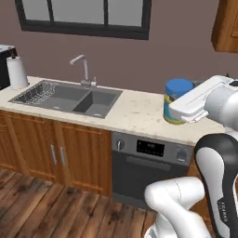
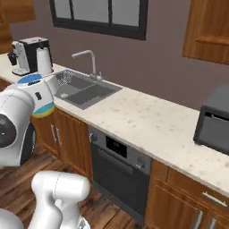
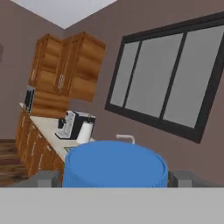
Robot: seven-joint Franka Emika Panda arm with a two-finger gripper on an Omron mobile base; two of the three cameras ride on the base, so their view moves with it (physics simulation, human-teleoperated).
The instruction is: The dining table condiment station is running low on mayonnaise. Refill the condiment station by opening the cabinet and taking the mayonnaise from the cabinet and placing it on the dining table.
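Evidently the hand [image 3: 114,178] is closed on the mayonnaise jar [image 1: 176,101], carried in the air in front of the speckled tabletop [image 1: 139,111], so a swing or weak side grip could let it slip and drop.

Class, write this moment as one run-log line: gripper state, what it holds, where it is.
gripper: shut on mayonnaise | jar: held in the air, blue lid toward hand camera | position: in front of counter, near sink | dining table: not reached
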